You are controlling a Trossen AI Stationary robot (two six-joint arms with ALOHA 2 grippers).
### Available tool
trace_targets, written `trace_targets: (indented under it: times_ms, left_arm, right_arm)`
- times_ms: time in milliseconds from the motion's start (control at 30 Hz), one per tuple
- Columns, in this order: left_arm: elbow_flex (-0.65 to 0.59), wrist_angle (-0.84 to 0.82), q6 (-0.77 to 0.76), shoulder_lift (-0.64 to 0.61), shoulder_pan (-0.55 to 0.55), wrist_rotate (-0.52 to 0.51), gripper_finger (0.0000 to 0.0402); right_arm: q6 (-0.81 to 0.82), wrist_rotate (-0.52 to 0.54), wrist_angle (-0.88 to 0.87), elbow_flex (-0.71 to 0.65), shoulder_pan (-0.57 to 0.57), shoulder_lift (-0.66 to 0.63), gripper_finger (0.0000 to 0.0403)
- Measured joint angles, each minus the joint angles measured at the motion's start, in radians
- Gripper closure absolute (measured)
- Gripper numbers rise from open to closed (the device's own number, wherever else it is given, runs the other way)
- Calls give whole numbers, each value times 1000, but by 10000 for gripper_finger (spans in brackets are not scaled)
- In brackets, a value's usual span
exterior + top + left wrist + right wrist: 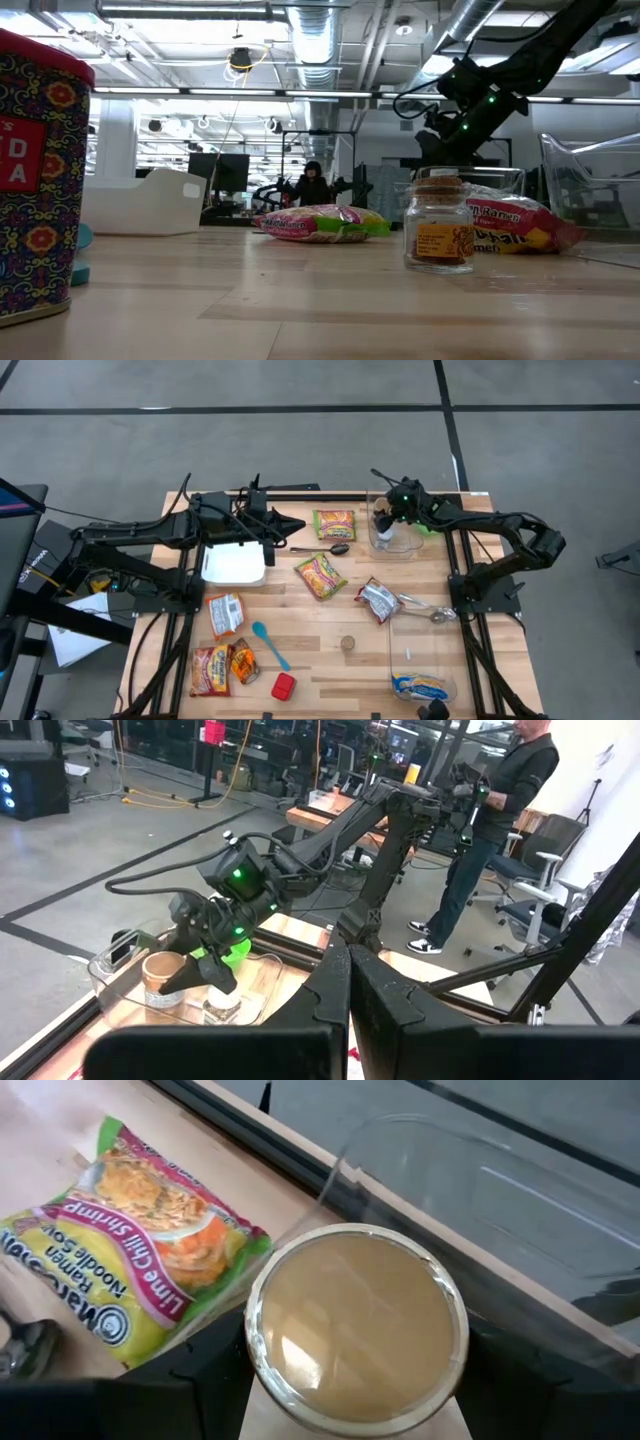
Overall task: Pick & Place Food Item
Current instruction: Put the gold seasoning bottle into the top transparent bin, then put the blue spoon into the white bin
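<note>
In the high view the right gripper [385, 528] is in the upper right part of the frame, over a clear bin [395, 546] at the far edge of the table [330, 660]. What it carries is hard to see there. The right wrist view shows it plainly: the fingers are clamped on a jar [357, 1325] with a wide tan lid, one dark finger at each side of the glass. The left wrist view, from across the table, shows this jar [165, 982] hanging low inside the clear bin [115, 982], beside a smaller jar [222, 1008] that stands in it.

The right arm reaches from the right side of the frame toward the middle, elbow out. The left gripper [290, 532] waits with fingers together in the upper middle, near a white box [234, 563].

A ramen pack [125, 1275] lies just beside the bin in the right wrist view; in the high view it is to the left of the bin. The low view shows a small corked jar [440, 225] standing in the middle of the table and a person far in the room behind.
</note>
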Motion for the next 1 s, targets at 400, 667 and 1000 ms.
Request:
trace_targets:
  times_ms: [400, 667, 1000]
  left_arm:
    - [0, 0, -18, 0, 0, 0, 401]
    - [0, 0, -18, 0, 0, 0, 401]
    - [0, -2, 9, 0, 0, 0, 402]
  right_arm:
    - [35, -42, 28, 2, -1, -16, 36]
    - [84, -41, 7, 2, -42, -165, 83]
    - [162, -256, -162, 2, -72, -460, 112]
